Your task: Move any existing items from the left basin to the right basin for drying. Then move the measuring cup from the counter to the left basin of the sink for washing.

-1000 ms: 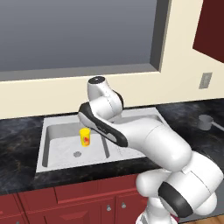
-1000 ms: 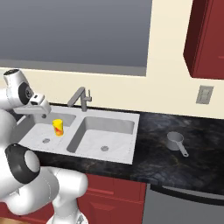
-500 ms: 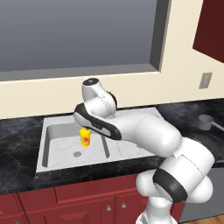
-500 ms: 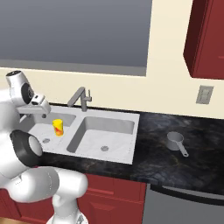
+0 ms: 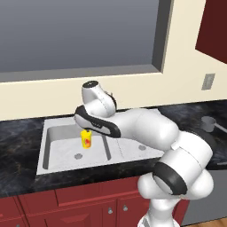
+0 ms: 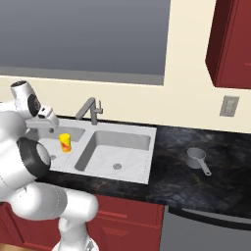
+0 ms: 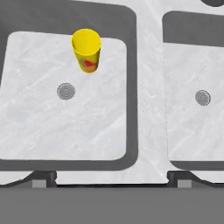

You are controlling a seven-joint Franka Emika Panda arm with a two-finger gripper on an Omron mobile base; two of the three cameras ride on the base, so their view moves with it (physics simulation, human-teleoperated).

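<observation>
Hand view: yellow cup (image 7: 86, 49) upright in left basin (image 7: 26, 127), beyond drain; gripper (image 7: 111, 180) spread wide, holding nothing. Right base view: measuring cup (image 6: 197, 158) on counter (image 6: 196, 181), well right of sink (image 6: 144, 171). Off-centre descent risks toppling cup

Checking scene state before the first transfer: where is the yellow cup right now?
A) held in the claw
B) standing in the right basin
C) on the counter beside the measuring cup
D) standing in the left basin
D: the yellow cup stands upright on the floor of the left basin, near its drain, while the right basin holds only its drain and the measuring cup sits apart on the counter.
</observation>
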